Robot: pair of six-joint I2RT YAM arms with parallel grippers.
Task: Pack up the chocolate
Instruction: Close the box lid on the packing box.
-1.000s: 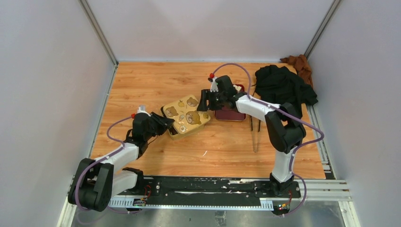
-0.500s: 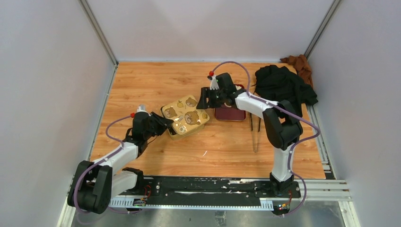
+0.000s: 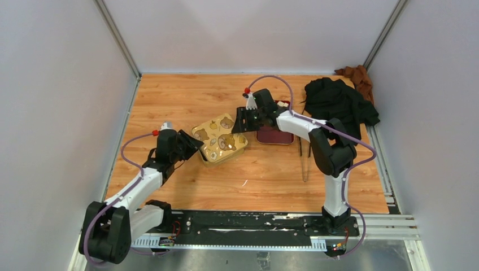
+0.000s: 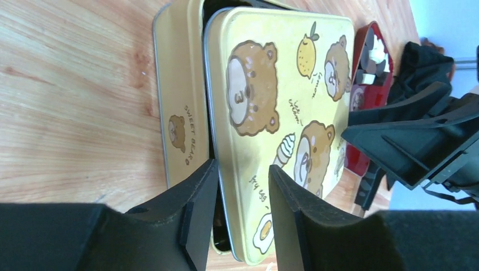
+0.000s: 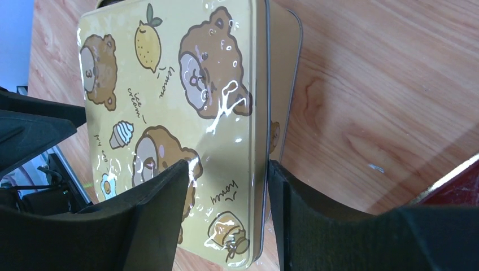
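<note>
On my feed the yellow bear-printed metal tin lid (image 5: 169, 113) looks glossy and catches glare. The light-brown wooden tabletop (image 3: 186, 96) is smooth with visible grain, and the crumpled black cloth (image 3: 339, 101) looks soft and matt

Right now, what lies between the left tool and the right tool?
The yellow bear tin lies between the left tool and the right tool, with one tool at each end. The top view shows it.

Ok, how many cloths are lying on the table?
2: a black cloth bunched at the far right edge, and a brown cloth in the corner behind it. Others may be hidden underneath.
</note>
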